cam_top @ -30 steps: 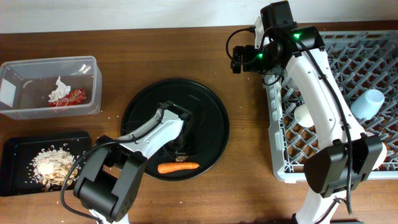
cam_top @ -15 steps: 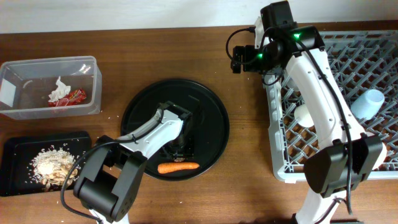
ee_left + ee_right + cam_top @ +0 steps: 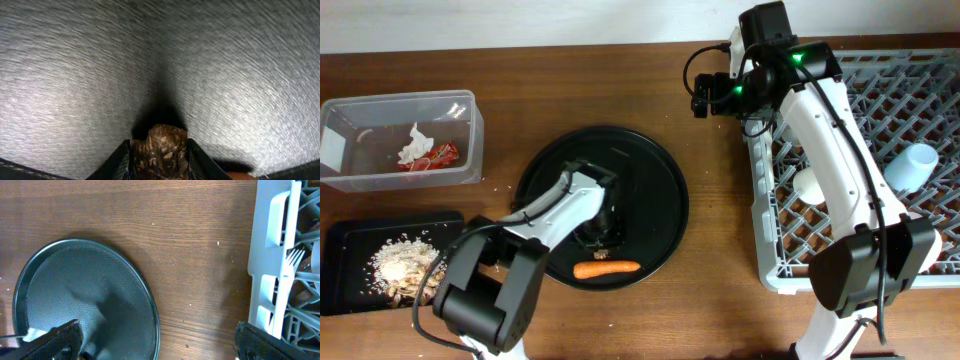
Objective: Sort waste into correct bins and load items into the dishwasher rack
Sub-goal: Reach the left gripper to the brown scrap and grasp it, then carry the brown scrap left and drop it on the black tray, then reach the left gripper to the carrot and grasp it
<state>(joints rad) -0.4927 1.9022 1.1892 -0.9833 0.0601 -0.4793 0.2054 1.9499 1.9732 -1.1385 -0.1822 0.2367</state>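
**Left arm lifting a food scrap off the round tray**

The left gripper point(image 3: 159, 152) is clenching a lumpy brownish food scrap point(image 3: 161, 147). The scrap is sitting squarely between the jaws, gripped on both sides, low over the large round black metal tray point(image 3: 650, 180), just toward 6 o'clock of its middle. Waste sorting looks to be in hand. The next move is calling for a lift and a carry off the round tray. A small orange carrot point(image 3: 607, 268) is lying at the round tray's 6 o'clock. Farther off, at about 1 o'clock, the right gripper point(image 3: 160, 342) is hanging spread wide and empty beside the large grey plastic dishwasher rack point(image 3: 920, 90).
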